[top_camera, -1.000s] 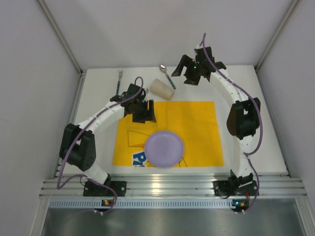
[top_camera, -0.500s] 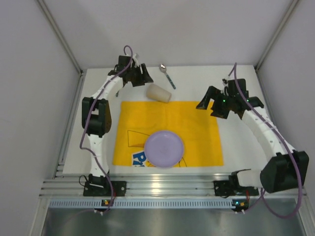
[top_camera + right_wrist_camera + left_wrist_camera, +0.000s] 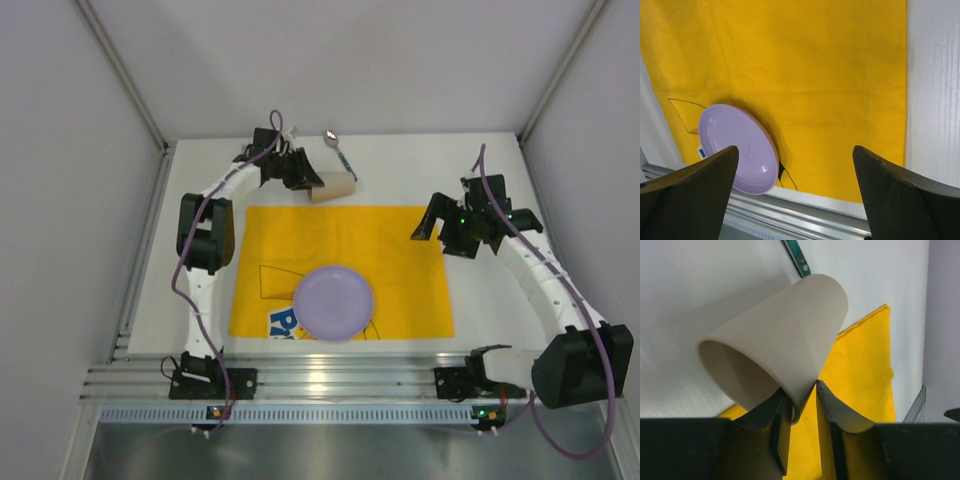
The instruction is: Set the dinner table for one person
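Swung back from upper centre, your right gripper [image 3: 445, 232] hangs mid-right over the placemat's [image 3: 400, 250] edge, fingers spread and empty, out of the way. Farther up, your left gripper [image 3: 803, 392] pinches the tipped cup's [image 3: 785, 335] rim, likely to right it on the dinner table [image 3: 480, 160] filling mid-frame.

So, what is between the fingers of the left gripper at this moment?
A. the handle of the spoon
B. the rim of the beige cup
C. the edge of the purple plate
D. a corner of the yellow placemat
B: in the left wrist view the left gripper has one finger inside and one finger outside the mouth of the beige cup, which lies on its side.
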### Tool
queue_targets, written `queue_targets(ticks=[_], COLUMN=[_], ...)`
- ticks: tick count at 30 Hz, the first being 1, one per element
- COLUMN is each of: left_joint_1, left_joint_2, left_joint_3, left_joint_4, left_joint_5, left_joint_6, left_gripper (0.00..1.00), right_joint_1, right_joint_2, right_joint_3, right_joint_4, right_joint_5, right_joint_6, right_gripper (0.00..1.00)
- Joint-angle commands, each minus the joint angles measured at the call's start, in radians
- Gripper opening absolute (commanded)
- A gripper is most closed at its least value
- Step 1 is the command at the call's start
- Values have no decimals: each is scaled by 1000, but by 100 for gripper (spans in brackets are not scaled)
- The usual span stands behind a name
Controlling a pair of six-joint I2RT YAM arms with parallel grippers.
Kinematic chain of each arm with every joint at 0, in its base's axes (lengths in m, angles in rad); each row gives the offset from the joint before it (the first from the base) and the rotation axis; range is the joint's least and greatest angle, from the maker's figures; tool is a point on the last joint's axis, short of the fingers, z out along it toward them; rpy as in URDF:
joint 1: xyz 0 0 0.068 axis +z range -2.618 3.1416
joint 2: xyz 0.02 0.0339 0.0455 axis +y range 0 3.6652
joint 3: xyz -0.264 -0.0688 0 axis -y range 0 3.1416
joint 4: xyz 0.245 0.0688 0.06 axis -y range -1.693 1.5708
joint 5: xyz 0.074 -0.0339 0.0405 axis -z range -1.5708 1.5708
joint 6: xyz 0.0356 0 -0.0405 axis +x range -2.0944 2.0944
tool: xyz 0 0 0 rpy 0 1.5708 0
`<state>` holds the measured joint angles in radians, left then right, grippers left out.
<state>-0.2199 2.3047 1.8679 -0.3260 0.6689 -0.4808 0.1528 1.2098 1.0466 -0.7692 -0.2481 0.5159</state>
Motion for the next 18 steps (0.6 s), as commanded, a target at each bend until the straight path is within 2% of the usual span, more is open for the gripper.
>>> queue_targets(ticks=[1, 5, 6, 7, 10, 11, 13, 16, 18], left_joint_1=[-15, -50, -55, -61, -93, -123, -166, -296, -353], left_joint_2=[-21, -33, -39, -47, -96, -115, -148, -243, -255], left_joint_3=[29, 62, 68, 92, 163, 193, 253, 217, 218], left_joint_4=[116, 117, 108, 88, -51, -108, -287, -405, -470], left_joint_5=[86, 101, 101, 100, 46, 22, -134, -372, -461], left_joint_6=[-45, -74, -73, -67, 19, 112, 223, 402, 456], left_gripper=[29, 15, 6, 1, 0, 0, 0, 0, 0], right_joint_1=[-10, -10, -9, -9, -10, -9, -12, -12, -12], right_joint_2=[42, 98, 106, 112, 135, 140, 140, 140, 134], right_joint_3=[26, 58, 76, 85, 131, 142, 173, 194, 191], right_joint_4=[21, 34, 34, 33, 31, 30, 24, 5, -4], right_joint_5=[-3, -20, -22, -26, -29, -31, -30, -26, -28], right_joint_6=[-22, -37, -40, -42, -57, -63, -66, -70, -67], right_gripper=[97, 97, 97, 97, 97, 97, 97, 97, 97])
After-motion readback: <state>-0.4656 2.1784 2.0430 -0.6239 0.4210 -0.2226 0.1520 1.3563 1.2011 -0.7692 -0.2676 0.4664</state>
